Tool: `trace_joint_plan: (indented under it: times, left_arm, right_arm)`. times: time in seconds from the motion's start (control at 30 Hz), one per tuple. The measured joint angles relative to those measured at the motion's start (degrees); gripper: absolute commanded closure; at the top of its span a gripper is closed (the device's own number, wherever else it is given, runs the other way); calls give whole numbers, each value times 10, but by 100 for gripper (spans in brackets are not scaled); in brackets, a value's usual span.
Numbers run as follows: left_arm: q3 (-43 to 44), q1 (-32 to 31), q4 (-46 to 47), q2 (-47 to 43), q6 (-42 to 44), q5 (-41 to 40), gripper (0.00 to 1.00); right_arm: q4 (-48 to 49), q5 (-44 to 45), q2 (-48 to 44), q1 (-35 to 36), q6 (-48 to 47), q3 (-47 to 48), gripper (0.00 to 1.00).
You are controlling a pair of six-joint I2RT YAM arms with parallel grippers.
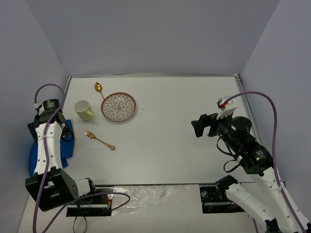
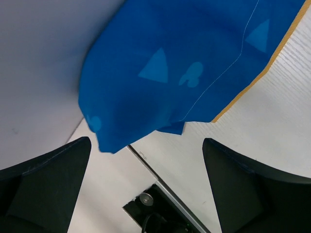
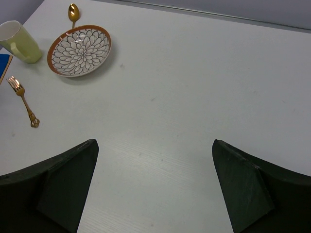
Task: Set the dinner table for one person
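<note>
Below, dinner table (image 3: 194, 97) under spread right fingers (image 3: 53, 189), not touching

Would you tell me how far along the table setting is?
Nothing looks set yet: plate, mug, spoon and fork lie scattered far left on the dinner table; the blue placemat is bunched at its left edge. The left gripper hovers over the placemat, jaws open, empty; the right gripper is open. Spreading the placemat and arranging everything remains.

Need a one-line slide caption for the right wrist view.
Right gripper open over the dinner table; patterned plate, yellow-green mug, gold fork and gold spoon grouped upper left.
</note>
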Motion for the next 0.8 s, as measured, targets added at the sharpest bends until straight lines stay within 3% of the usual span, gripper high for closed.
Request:
trace_joint_plan:
  times: [0.23, 0.8]
  left_arm:
    - [-30, 57, 47, 51, -6, 24, 3]
    - [-53, 85, 105, 89, -37, -19, 3]
  right_arm:
    - [0, -7, 0, 8, -5, 0, 0]
    - [1, -10, -11, 11, -19, -9, 0]
